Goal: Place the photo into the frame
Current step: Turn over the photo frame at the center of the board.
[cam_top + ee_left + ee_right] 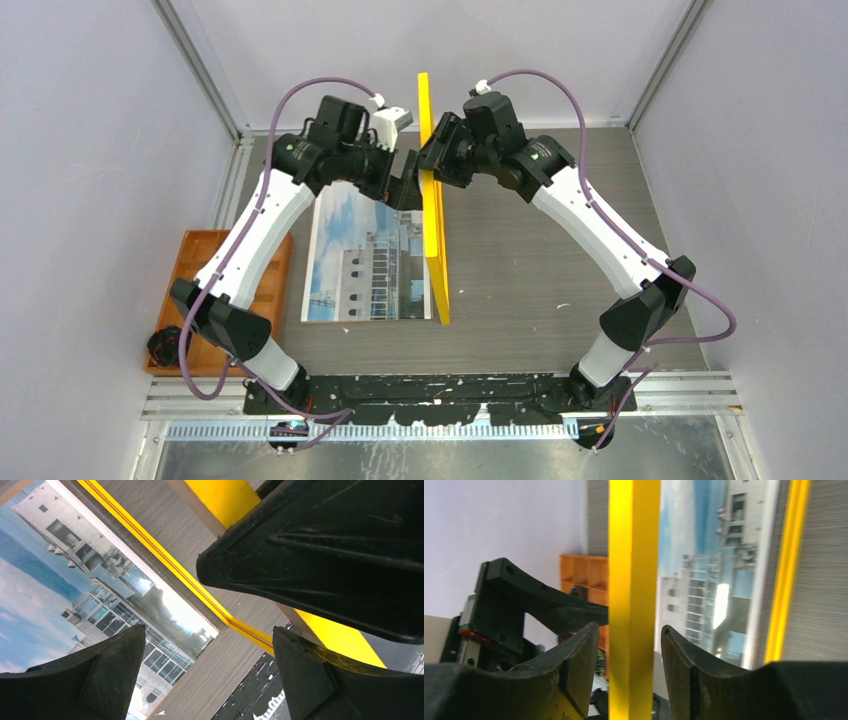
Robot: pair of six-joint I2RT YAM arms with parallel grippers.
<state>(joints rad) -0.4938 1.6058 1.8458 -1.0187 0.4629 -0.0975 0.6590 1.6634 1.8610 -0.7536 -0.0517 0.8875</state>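
Observation:
The yellow frame (436,240) stands on its long edge on the table, running front to back. The photo (365,265) lies face up just left of it. My right gripper (432,160) is at the frame's raised rail (634,555); its fingers stand on either side of the rail with a narrow gap on each side (629,626). My left gripper (407,190) is open wide and empty (209,629) on the frame's left side, its right finger close against the rail (345,642). The photo (75,580) and the frame's lower rail (165,562) lie below it.
An orange compartment tray (200,270) sits at the table's left edge and also shows in the right wrist view (584,572). A small dark object (163,345) lies at its near corner. Grey walls close in the left, right and back. The arm bases line the near edge.

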